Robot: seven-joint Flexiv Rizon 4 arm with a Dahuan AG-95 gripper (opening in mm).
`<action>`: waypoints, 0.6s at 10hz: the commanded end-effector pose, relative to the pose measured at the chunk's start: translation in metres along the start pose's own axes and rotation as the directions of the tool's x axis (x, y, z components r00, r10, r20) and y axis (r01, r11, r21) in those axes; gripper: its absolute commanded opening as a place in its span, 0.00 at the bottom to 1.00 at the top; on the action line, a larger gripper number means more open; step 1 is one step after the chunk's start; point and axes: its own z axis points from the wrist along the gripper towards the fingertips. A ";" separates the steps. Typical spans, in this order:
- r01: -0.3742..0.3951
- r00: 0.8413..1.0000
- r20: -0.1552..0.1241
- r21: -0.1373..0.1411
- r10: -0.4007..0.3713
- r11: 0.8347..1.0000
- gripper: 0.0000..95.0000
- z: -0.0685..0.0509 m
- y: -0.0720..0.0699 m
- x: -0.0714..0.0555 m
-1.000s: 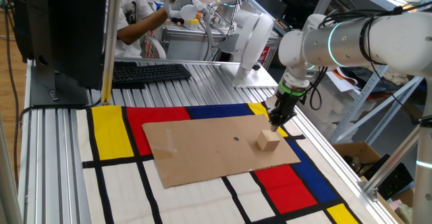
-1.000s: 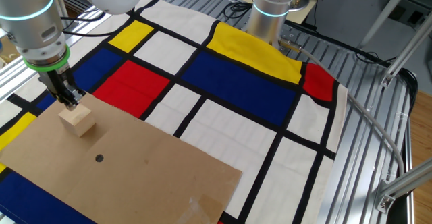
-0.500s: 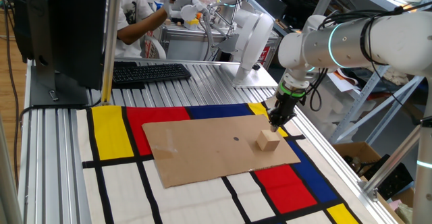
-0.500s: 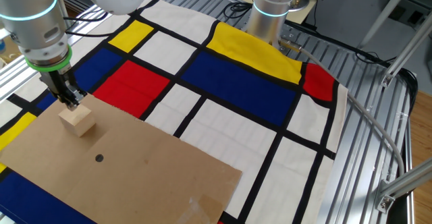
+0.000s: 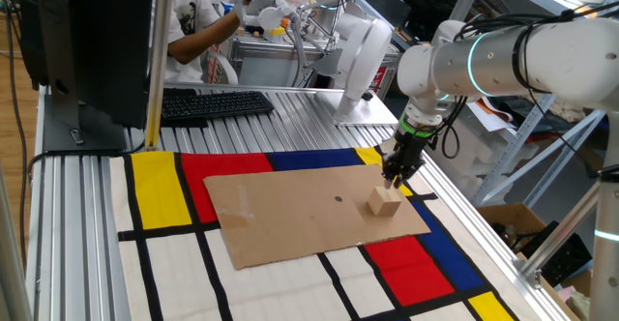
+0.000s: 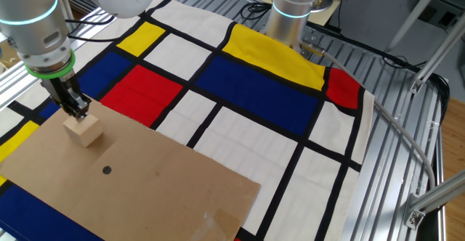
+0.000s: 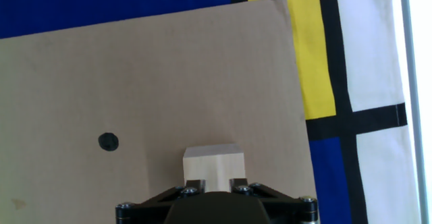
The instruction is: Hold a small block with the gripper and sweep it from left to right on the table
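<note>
The small block [image 5: 384, 202] is a plain tan wooden cube lying on the brown cardboard sheet [image 5: 290, 215] near its right end. My gripper [image 5: 395, 178] hangs just above and behind the block's [image 6: 82, 131] top edge, black fingers pointing down below the green ring. In the hand view the block [image 7: 212, 162] lies right under the fingers [image 7: 196, 183], which stand slightly apart with its top showing between them. They grip nothing. The cardboard lies on the table [image 5: 290, 103] over the mat of coloured rectangles.
A black dot [image 7: 108, 141] marks the cardboard left of the block. A keyboard [image 5: 213, 103], a dark monitor [image 5: 87, 41] and a white device [image 5: 363, 55] stand at the table's back, with a person [image 5: 193, 21] behind. Another robot's base [image 6: 294, 9] stands at the mat's far edge.
The fingers, shut before, have parted a little. The gripper has shifted only slightly over the block. The block has not moved.
</note>
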 end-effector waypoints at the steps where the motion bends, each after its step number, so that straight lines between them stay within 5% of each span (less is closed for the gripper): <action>1: 0.001 1.000 0.000 -0.001 -0.001 1.000 1.00 0.000 0.000 0.000; 6: 0.003 1.000 -0.001 0.000 -0.003 1.000 1.00 0.002 0.001 -0.001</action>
